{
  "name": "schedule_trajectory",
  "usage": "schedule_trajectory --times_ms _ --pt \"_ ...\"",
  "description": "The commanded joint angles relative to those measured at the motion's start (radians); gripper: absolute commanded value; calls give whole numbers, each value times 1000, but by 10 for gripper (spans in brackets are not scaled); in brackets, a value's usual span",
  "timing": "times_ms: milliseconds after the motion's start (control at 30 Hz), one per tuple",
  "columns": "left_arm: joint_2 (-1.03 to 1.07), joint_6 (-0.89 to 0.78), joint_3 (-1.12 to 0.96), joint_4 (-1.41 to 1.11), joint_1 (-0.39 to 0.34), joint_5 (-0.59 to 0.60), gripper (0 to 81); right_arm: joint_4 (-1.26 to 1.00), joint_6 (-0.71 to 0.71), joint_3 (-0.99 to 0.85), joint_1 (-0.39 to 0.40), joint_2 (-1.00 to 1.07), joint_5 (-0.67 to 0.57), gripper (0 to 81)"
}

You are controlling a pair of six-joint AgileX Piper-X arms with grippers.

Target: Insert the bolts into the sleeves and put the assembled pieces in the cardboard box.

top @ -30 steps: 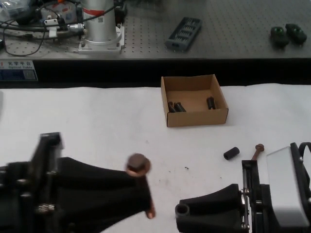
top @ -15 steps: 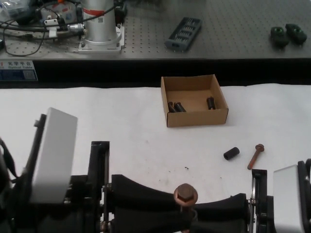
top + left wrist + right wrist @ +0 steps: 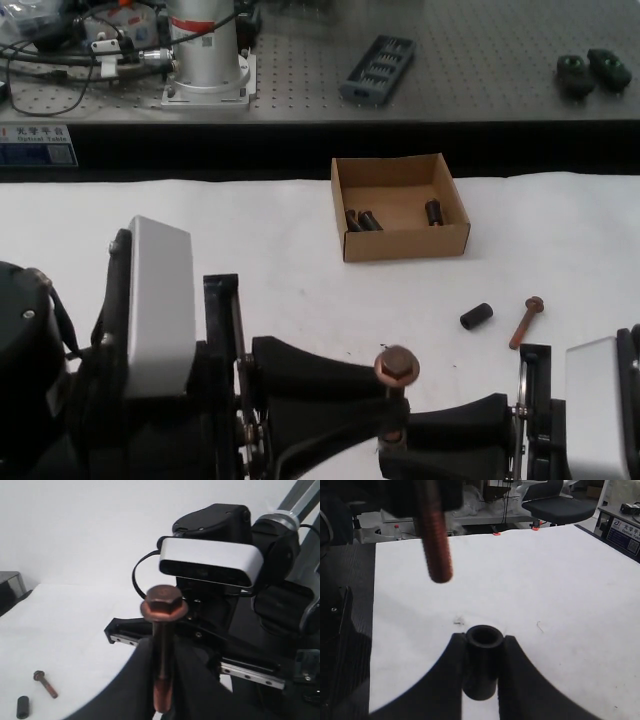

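Over the right pincer (image 3: 482, 649), clamping a sleeve (image 3: 482, 667), the left pincer (image 3: 163, 652) grips a bolt (image 3: 163, 609).

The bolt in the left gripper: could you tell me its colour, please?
The metal hex-head bolt is copper-brown; the left wrist view shows it best.

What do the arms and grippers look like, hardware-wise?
Both matte black. Left gripper and right gripper: broad curved fingers. Wrist cameras are silver-white bars; a black cable loops beside the right one.
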Motion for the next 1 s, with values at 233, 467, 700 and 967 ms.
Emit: schedule_trajectory --times_ms 233,467,700,967 --pt "48 9 39 -110 -5 -50 6 -44 21 -1 2 -11 19 54" --pt "63 -26 40 -152 -5 -48 6 -44 21 -1 2 -11 2 54" --pt "79 -46 40 -152 -5 -42 6 -44 21 -1 2 -11 0 54" --pt "103 -59 40 -152 -5 -36 6 -44 21 -1 2 -11 -16 54"
